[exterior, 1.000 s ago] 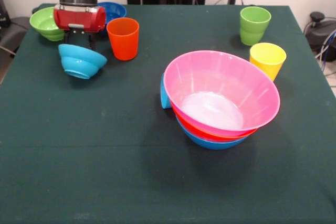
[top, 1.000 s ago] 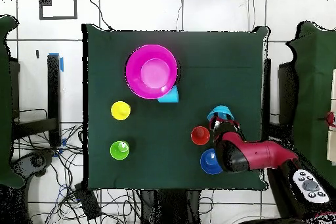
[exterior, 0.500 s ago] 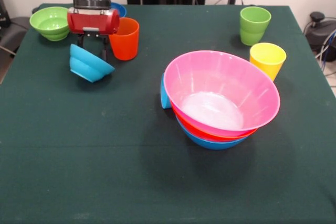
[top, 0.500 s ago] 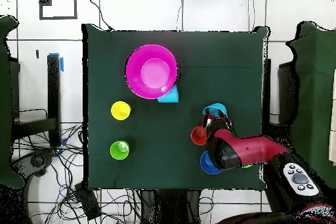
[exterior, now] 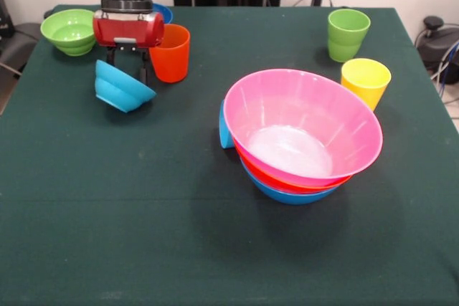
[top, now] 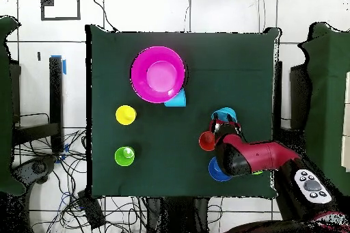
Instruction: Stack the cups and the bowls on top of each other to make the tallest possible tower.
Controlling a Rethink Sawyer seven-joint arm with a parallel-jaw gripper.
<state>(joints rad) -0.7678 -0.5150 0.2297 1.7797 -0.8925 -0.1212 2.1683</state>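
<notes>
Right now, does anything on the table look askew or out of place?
Yes. The small light blue bowl is tipped on its side under the hand, not sitting flat. The tower leans, its pink bowl tilted toward the camera in the front view, and a light blue cup lies against it.

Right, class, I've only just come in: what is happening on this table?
A robot arm's gripper holds a small light blue bowl, tilted, beside the orange cup. A tower of three big bowls, pink uppermost, stands mid-table with a light blue cup lying against it. The green cup and yellow cup stand unstacked.
</notes>
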